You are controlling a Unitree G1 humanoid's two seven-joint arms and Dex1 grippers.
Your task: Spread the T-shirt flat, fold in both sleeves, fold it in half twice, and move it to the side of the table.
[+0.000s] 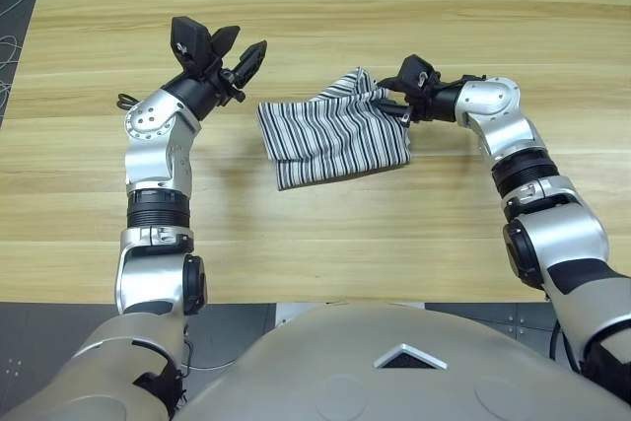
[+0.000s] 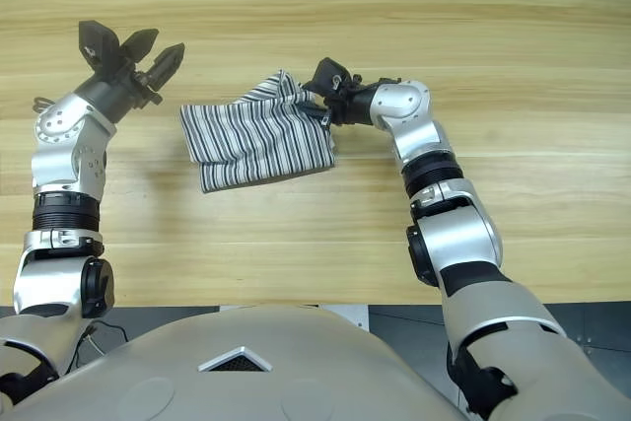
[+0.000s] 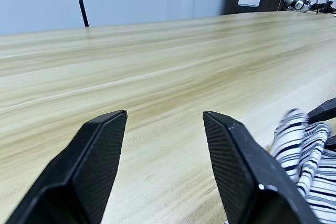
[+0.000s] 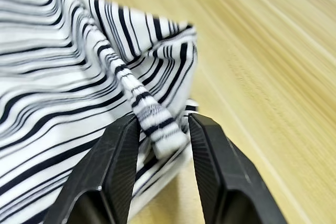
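Clamped with the right gripper point(image 4: 163, 129) on a rolled hem of the T-shirt point(image 1: 330, 140), pinching the striped cloth between both black fingers point(image 4: 118, 166). Pulled up there into a small peak at the garment's far right corner. Lying otherwise as a folded, roughly rectangular bundle of black and white stripes, with layered edges showing along the near side. Resting on the pale wooden tabletop point(image 1: 414, 7), about midway across it and between the two grippers, touching only the right one.

Raised above the wood with the left gripper point(image 1: 246, 46), spread wide apart and holding nothing. Poised just beside the T-shirt's far left corner, clear of the cloth. Angled toward the bundle, with bare wood grain visible through the gap in the left wrist view and a striped fold at the side.

Beyond the tabletop's left edge, dark floor point(image 1: 20, 56) with thin cables point(image 1: 10, 46).
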